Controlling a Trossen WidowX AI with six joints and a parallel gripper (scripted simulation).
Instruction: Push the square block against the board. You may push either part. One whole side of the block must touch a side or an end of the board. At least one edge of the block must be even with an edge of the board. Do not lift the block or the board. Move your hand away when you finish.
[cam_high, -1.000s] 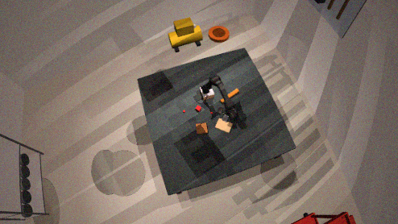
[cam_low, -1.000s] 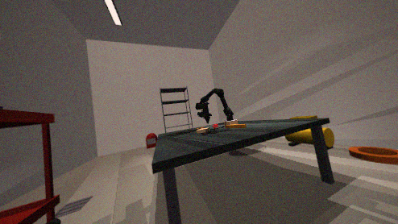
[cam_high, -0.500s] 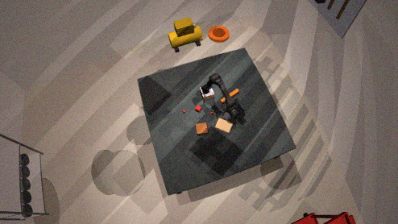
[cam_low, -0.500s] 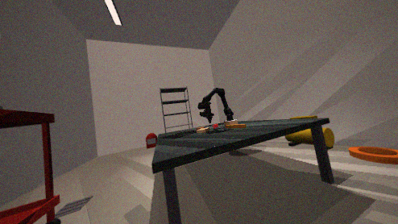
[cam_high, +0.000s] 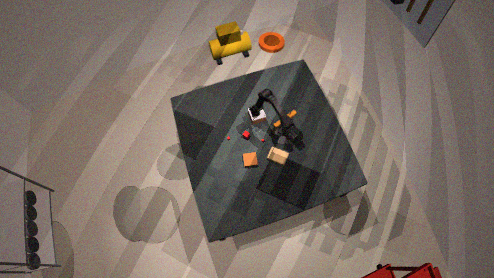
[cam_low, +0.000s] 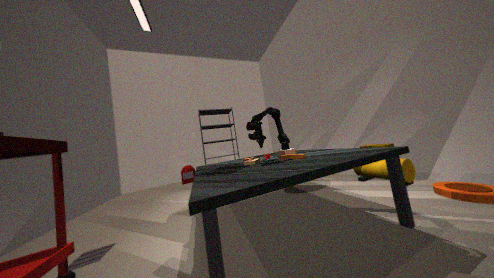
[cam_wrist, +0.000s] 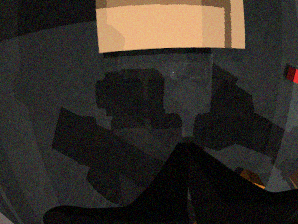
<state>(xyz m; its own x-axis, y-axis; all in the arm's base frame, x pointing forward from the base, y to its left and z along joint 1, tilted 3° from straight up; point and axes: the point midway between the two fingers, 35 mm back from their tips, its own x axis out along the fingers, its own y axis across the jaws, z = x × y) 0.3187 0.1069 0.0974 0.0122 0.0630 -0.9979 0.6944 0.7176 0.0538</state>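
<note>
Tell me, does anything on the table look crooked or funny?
Yes. The orange block and the tan board lie apart with a dark gap between them, and they are turned at different angles, so no sides line up. The shut gripper hangs beside the board, holding nothing. Nothing looks broken.
</note>
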